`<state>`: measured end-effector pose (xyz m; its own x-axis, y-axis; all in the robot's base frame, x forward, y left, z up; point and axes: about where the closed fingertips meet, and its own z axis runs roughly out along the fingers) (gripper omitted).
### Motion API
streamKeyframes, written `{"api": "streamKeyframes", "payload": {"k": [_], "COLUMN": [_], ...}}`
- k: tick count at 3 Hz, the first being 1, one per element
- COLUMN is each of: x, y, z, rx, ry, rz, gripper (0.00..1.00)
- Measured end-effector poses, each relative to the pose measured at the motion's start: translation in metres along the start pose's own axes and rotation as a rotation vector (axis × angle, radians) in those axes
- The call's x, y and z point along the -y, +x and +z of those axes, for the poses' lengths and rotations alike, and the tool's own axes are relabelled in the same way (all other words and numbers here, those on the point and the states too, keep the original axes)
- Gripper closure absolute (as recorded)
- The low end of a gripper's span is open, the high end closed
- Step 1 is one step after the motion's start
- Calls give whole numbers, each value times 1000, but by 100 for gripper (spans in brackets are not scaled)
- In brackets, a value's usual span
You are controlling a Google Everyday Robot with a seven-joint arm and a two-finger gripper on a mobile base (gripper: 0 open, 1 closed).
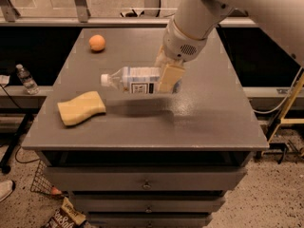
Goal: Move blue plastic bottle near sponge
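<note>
Your gripper [167,76] is squeezing the blue plastic bottle [134,79], holding it sideways above the middle of the table [213,118], cap pointing left. Its label is showing a black-and-white square; you cannot read the words. The gripper is hiding the bottle's right end. The sponge [81,108] is lying near the left edge, open tabletop between them.

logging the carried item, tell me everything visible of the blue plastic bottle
The blue plastic bottle is clear plastic with a white cap and a pale blue-white label bearing a black-and-white square. It lies sideways, cap pointing left, held off the table above its shadow. The gripper, over the table's middle, is shut on its base end; nothing else touches it.
</note>
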<state>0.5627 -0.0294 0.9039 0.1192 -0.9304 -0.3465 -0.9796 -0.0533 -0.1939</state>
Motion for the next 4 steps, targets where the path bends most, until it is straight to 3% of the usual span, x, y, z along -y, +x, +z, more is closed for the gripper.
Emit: {"api": "streamKeyframes", "payload": {"k": [1, 3, 4], "x": [-12, -45, -54], "y": [-23, -74, -87], "z": [10, 30, 45], "rx": [29, 76, 74], "ry": [-14, -79, -115], "rz": [-103, -364, -433], "gripper": [100, 100, 100]}}
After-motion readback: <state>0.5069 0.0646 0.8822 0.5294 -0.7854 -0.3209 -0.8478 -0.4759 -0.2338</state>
